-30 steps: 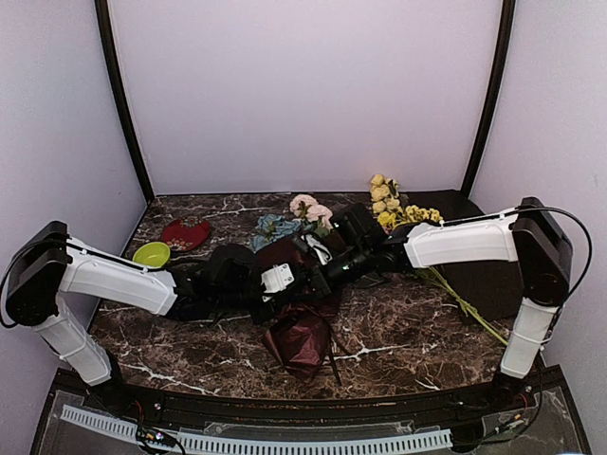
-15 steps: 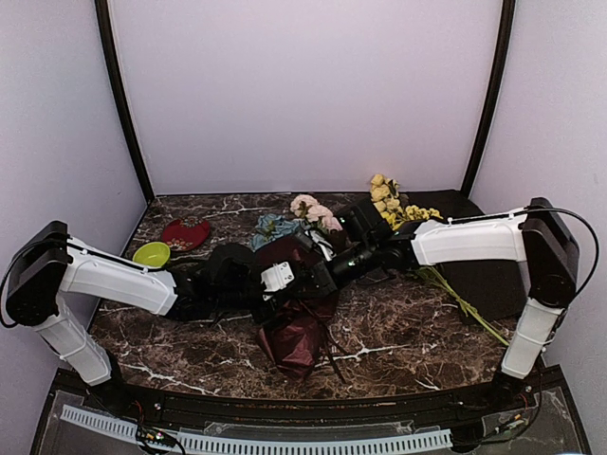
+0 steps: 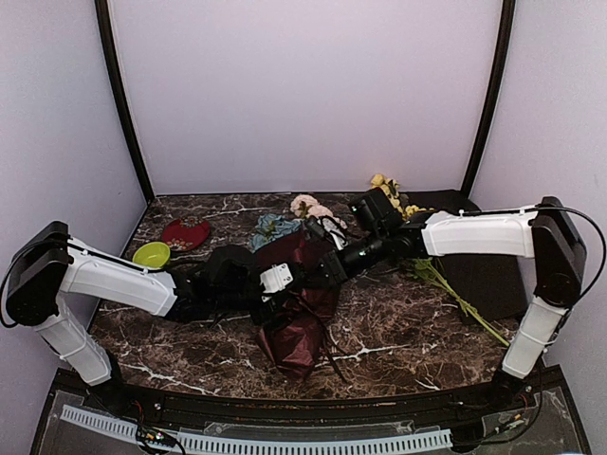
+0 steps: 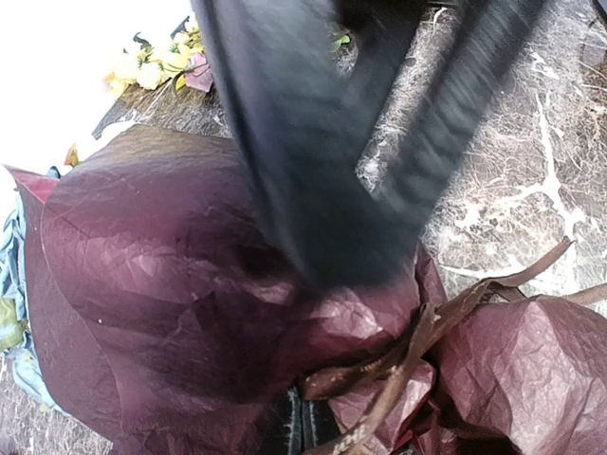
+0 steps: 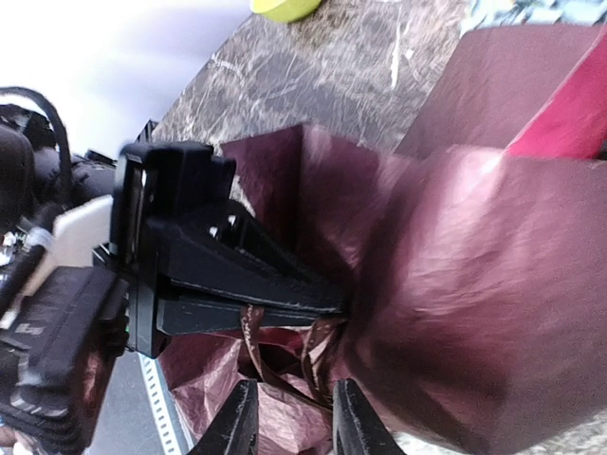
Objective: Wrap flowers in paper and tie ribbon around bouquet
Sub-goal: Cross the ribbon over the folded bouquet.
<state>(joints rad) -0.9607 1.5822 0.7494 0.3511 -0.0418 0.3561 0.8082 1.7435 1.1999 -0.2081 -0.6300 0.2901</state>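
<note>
Right wrist view shows the bouquet (image 5: 455, 284) lying on the marble table (image 5: 313, 57), its burgundy paper (image 5: 474, 237) pinched narrow at the neck, where the left gripper (image 5: 334, 308) sits with its jaws fully closed and its tips pressed into the crease. Whether they trap a fold of paper or a strand cannot be told. The ribbon (image 5: 313, 360) hangs from the bouquet's neck in two loose brownish strands that run down between the fingers of the right gripper (image 5: 289, 417), whose jaws stand parted with a clear gap and clamp nothing. No knot is visible, so the likeliest failure is the ribbon slipping free: if the right jaws close late or off line, they may catch crinkled paper instead of the strands, or nothing at all. Should the left tips lift off the bouquet's neck before the tie is tight, the stiff paper may spring open and spill the flowers (image 3: 305, 205) at the bouquet's wide end. Both grippers crowd the bouquet's neck, so a collision is possible, and a hard pull could tear the paper or drag the bouquet.
</note>
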